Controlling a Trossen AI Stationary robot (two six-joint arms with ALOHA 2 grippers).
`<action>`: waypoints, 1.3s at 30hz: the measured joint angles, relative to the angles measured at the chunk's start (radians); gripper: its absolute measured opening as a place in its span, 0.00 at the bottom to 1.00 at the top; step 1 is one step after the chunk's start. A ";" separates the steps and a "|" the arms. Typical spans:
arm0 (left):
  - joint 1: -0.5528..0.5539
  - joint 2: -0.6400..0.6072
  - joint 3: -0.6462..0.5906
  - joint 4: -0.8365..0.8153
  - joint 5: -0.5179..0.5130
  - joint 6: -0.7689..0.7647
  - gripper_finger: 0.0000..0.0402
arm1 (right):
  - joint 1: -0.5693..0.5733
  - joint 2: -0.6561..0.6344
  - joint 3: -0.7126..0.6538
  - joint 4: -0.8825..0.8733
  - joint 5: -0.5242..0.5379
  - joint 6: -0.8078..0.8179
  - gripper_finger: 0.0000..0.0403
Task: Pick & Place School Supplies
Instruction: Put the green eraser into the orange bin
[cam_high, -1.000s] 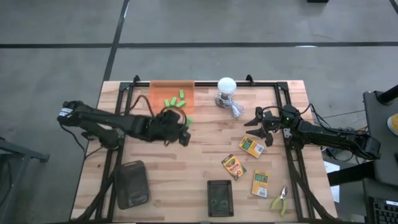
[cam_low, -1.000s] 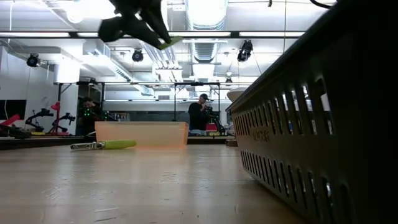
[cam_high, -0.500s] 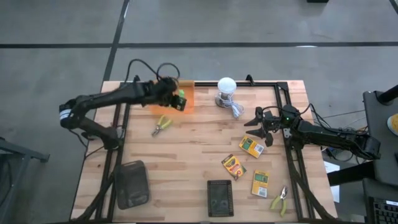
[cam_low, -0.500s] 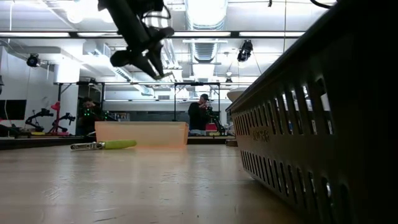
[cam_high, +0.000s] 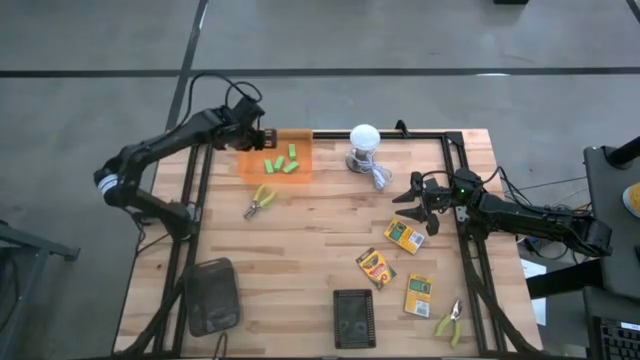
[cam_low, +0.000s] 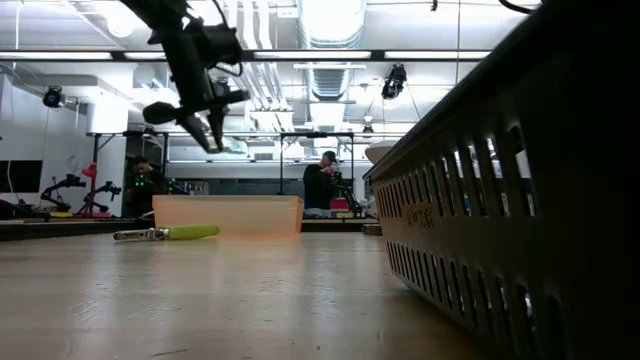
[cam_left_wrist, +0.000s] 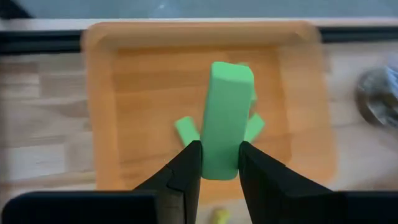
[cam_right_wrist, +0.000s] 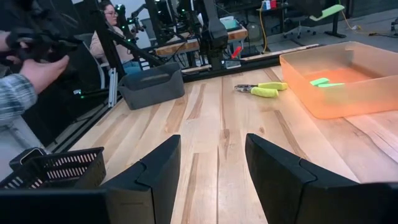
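My left gripper (cam_high: 250, 136) (cam_left_wrist: 219, 148) hangs above the left far part of the orange tray (cam_high: 277, 158) (cam_left_wrist: 124, 93), shut on a bright-green block (cam_left_wrist: 225, 112). Four more green blocks (cam_high: 287, 166) lie in the tray. One yellow-green pliers (cam_high: 262, 199) (cam_low: 166, 233) rests flat on the table just near of the tray, and another (cam_high: 450, 322) lies at the near right. Three crayon boxes (cam_high: 405, 235) (cam_high: 376, 267) (cam_high: 418, 295) lie flat at the right. My right gripper (cam_high: 420, 205) (cam_right_wrist: 211, 162) waits open beside the farthest box. My left gripper pinches the green block by its end (cam_left_wrist: 219, 163) between the two fingers (cam_left_wrist: 186, 165), coming from above and pointing down. The block runs on along the fingers, past their tips. It is lifted clear, above the tray's floor.
A white bulb with a cable (cam_high: 364, 142) stands right of the tray. Two dark baskets (cam_high: 212, 295) (cam_high: 352, 318) sit near the table's near edge; one fills the low view's right side (cam_low: 520, 200). Black rails border the table. A person's hand (cam_right_wrist: 25, 74) shows beyond the table.
My left gripper has travelled from above the table's middle, near the pliers, toward the far edge, passing over the tray to its left far part, and has kept the green block. The pliers that the arm covered now show. The right arm has kept still.
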 joint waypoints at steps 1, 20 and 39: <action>0.012 0.006 0.000 -0.002 0.001 -0.008 0.26 | 0.000 0.000 0.000 0.000 0.000 0.000 0.44; 0.055 0.275 -0.001 -0.036 0.047 -0.156 0.26 | 0.000 0.000 0.000 0.000 0.000 0.000 0.44; 0.073 0.417 0.000 0.011 0.059 -0.113 0.26 | 0.000 0.000 0.000 0.000 0.000 0.000 0.44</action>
